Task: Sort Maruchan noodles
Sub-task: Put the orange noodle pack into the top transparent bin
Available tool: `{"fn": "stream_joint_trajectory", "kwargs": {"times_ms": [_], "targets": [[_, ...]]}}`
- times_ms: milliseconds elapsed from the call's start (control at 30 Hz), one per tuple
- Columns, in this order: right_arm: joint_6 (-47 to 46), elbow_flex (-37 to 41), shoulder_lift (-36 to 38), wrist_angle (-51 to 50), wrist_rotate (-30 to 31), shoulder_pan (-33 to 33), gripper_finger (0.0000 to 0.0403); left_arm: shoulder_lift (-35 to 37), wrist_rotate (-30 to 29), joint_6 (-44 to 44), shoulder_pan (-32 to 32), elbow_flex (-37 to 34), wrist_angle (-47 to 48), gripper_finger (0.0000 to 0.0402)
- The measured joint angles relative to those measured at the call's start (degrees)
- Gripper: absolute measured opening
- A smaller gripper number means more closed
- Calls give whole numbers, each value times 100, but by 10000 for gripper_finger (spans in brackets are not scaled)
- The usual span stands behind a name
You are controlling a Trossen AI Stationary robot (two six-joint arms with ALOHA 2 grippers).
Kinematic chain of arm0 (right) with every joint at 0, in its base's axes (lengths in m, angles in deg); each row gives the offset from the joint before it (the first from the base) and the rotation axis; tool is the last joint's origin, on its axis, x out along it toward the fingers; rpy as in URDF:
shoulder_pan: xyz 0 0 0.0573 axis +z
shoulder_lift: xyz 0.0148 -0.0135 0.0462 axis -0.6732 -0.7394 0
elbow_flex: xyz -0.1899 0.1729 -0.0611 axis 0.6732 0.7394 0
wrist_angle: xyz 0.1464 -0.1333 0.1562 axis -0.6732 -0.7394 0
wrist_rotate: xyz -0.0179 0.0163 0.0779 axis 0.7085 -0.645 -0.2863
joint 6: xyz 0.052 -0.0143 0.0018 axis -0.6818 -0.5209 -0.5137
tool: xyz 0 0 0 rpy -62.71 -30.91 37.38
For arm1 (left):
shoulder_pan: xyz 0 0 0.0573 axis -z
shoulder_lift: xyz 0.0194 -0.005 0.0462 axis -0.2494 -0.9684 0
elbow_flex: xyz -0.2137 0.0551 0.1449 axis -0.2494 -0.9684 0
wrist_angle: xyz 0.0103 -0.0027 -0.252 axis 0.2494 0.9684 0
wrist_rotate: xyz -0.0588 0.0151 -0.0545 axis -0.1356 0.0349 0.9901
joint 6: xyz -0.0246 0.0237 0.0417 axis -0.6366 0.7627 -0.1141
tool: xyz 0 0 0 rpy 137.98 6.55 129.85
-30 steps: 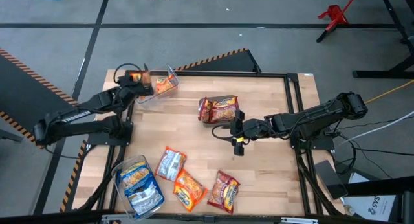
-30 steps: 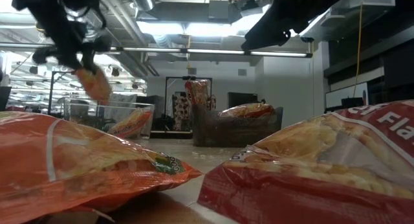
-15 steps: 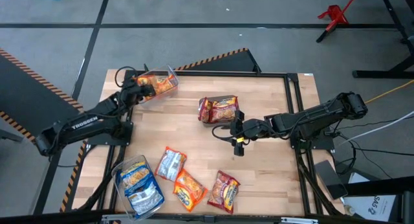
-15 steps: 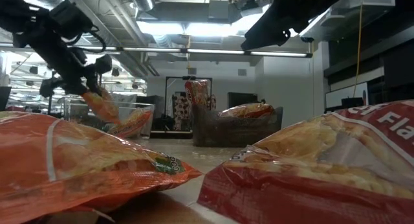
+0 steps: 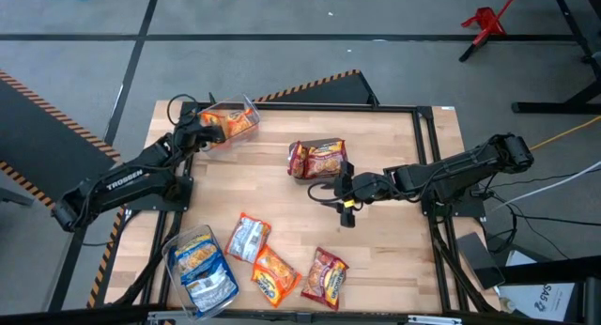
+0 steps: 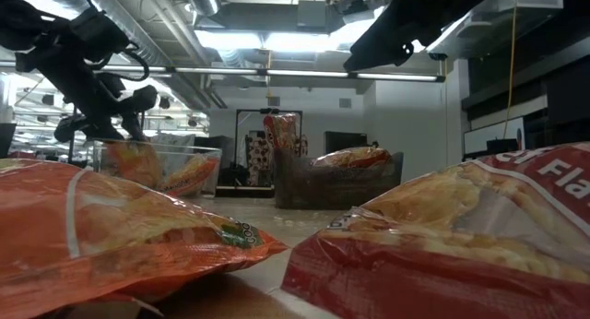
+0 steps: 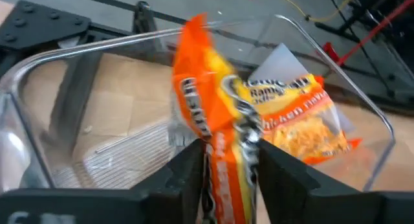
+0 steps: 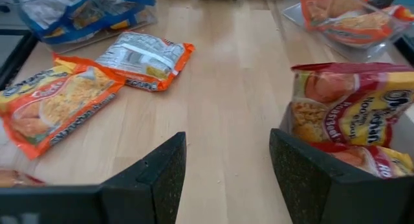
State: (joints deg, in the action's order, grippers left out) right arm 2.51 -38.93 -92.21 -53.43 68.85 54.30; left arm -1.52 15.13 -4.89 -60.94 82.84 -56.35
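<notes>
Filling the low view's foreground, an orange packet (image 6: 120, 231) and a red packet (image 6: 461, 245) were cut off by the frame. The left wrist view showed the left gripper (image 7: 223, 153) inside the clear bin (image 7: 39, 88), its fingers narrowly apart around an upright orange noodle packet (image 7: 207, 107). Beyond, the right gripper (image 5: 344, 205) hovered mid-table, fingers wide and empty, near the red packets (image 5: 317, 158).

2 dark jointed arms, white lettering on left arm (image 5: 117, 181); black cable loops near right hand (image 5: 344, 195).
</notes>
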Motion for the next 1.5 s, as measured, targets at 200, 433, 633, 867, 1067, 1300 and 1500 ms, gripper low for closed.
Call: {"fn": "stream_joint_trajectory", "kwargs": {"times_ms": [200, 433, 633, 867, 1067, 1300, 1500], "targets": [[-6, 0, 0, -9, -182, 0, 207, 121, -1, 229, 0, 153, 1, 180], [-32, 0, -2, -36, -187, 0, 207, 361, 70, 368, 0, 621, 605, 192], [6, 0, -64, 215, -416, 0, 207, 546, 1181, 485, 34, 1448, 1425, 192], [1211, 0, -1120, 1818, -1329, 4, 207, 641, 3006, -68, 741, 2061, 1324, 192], [2206, -451, -2493, 3134, -2478, 9, 207, 638, 2397, -409, 1634, 2189, 1246, 192], [2206, -2010, -3882, 2444, -2843, 0, 207, 637, 1710, -418, 2239, 2189, 1207, 192], [2243, -2933, -4589, 1858, -2792, -132, 207, 637, 1634, -391, 2456, 2189, 1206, 192]]}}
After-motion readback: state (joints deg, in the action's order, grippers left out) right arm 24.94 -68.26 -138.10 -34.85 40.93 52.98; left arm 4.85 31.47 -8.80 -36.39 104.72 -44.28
